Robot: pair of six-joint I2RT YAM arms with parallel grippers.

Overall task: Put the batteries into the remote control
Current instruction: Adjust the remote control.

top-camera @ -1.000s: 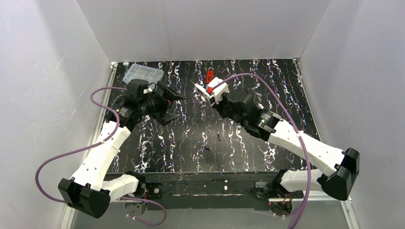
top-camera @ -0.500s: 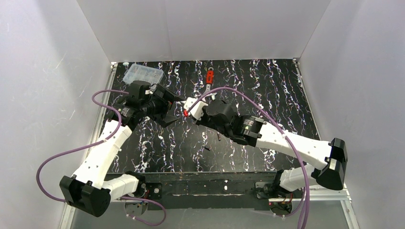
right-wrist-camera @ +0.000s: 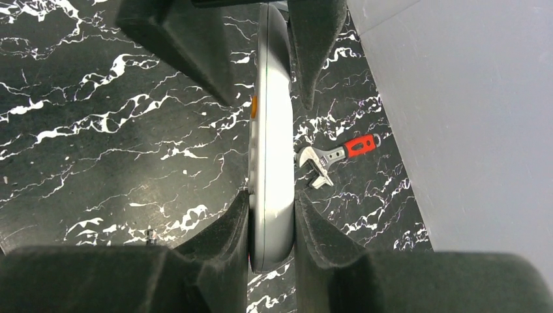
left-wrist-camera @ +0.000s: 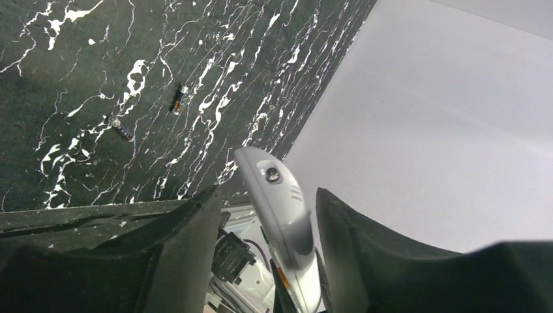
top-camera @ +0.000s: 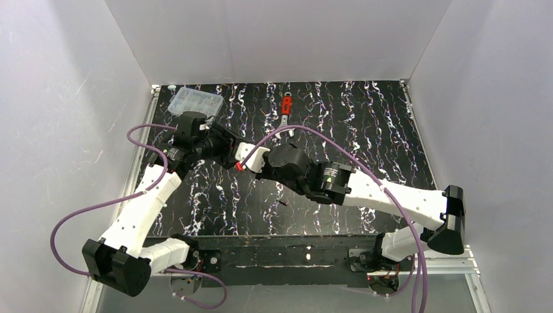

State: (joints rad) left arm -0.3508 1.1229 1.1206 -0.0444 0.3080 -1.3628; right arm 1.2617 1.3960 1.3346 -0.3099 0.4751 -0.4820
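White, slim, glossy plastic remote control (top-camera: 251, 156) hangs above the black, white-veined marble-look counter (top-camera: 365, 124), left of centre in the overhead view, bridging my right gripper (top-camera: 263, 163) and left gripper (top-camera: 232, 150). I judge that loading hasn't begun.

Left wrist view: the two small dark cylindrical batteries (left-wrist-camera: 177, 99) lie loose on the counter at upper left, apart from each other. The left gripper's matte black fingers (left-wrist-camera: 189, 248) flank the remote's rounded tip, unclamped, a gap showing.

Right wrist view: my right gripper is clenched on the remote's front and back faces. A red-handled metal wrench (right-wrist-camera: 336, 158) lies beyond.
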